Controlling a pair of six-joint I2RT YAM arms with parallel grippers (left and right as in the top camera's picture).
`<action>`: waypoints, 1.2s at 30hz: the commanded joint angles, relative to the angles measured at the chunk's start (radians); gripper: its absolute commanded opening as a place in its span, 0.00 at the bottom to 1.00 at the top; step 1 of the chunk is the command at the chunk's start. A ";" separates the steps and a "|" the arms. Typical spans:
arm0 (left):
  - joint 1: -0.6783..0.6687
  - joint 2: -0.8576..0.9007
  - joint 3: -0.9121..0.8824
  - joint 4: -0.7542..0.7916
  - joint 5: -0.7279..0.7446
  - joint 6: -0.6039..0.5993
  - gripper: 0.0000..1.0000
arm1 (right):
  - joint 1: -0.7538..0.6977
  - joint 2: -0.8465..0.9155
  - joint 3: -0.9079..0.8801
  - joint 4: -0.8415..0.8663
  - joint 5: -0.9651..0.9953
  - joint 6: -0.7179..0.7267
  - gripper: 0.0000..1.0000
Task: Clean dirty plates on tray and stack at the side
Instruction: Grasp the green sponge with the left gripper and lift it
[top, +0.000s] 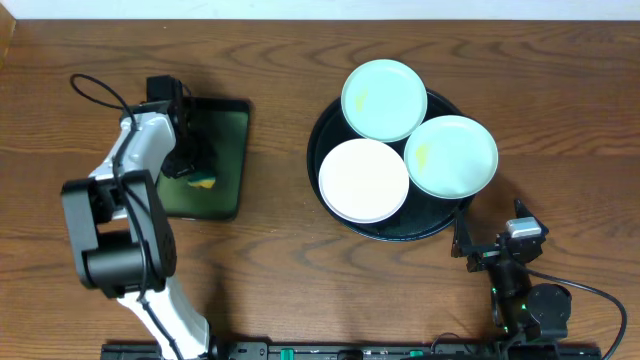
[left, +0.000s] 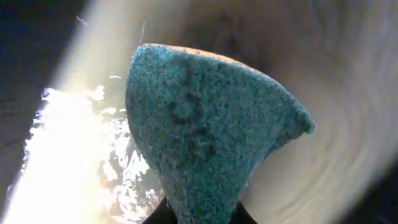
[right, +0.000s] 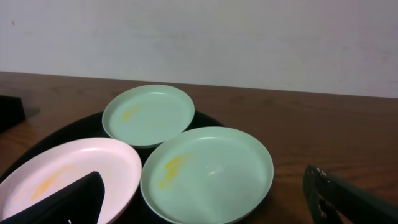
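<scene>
Teal sponge (left: 205, 130) sits pinched tight in the left gripper (top: 187, 158) over the small green tray (top: 228, 150); the right gripper (top: 478, 245) hangs wide open, empty. Beyond, three smeared plates (right: 208, 171) crowd the black tray (top: 422, 218) — unbraced, one may skid under scrubbing.

Wood table (top: 285, 255): round black tray (top: 425, 216), rectangular green-lined tray (top: 228, 140), well apart.
</scene>
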 joint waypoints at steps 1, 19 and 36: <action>0.002 -0.142 0.014 -0.014 -0.003 0.001 0.07 | -0.010 -0.004 -0.002 -0.003 0.002 -0.011 0.99; 0.002 -0.269 -0.100 0.071 -0.010 0.001 0.08 | -0.010 -0.004 -0.002 -0.003 0.002 -0.011 0.99; 0.002 -0.525 -0.037 0.085 0.085 -0.003 0.08 | -0.010 -0.004 -0.002 -0.003 0.002 -0.011 0.99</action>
